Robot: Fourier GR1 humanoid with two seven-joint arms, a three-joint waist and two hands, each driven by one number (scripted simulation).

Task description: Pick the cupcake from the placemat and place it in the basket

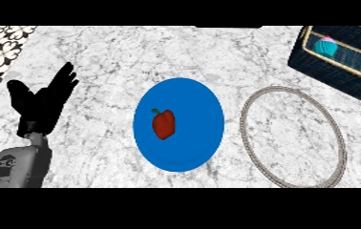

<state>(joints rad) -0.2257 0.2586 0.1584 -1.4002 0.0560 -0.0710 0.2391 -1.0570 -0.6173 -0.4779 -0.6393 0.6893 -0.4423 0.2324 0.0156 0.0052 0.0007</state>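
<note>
Marbled white-grey stone makes up the desk (106,56), smooth and glossy, with a patterned black-and-white cloth (13,39) at the far left corner. At the left edge the left hand (42,101) rests with its black fingers spread and upright, holding nothing; the right hand is out of sight.

The cupcake (325,46), pink frosting over a teal wrapper, sits at the far right inside the dark rectangular basket (317,68), whose woven walls carry a pale rim. It appears to be already in the basket, so the task looks done or nearly so. The only care left, I judge, is to keep the hands clear of the basket so nothing nudges the soft frosting.

Near the middle lies a flat blue plate (201,104), glossy and round, with a red bell pepper (164,124) on it, green stem uppermost. Just right of the plate is a round placemat (292,136) with a beaded grey rim, its middle matching the stone.
</note>
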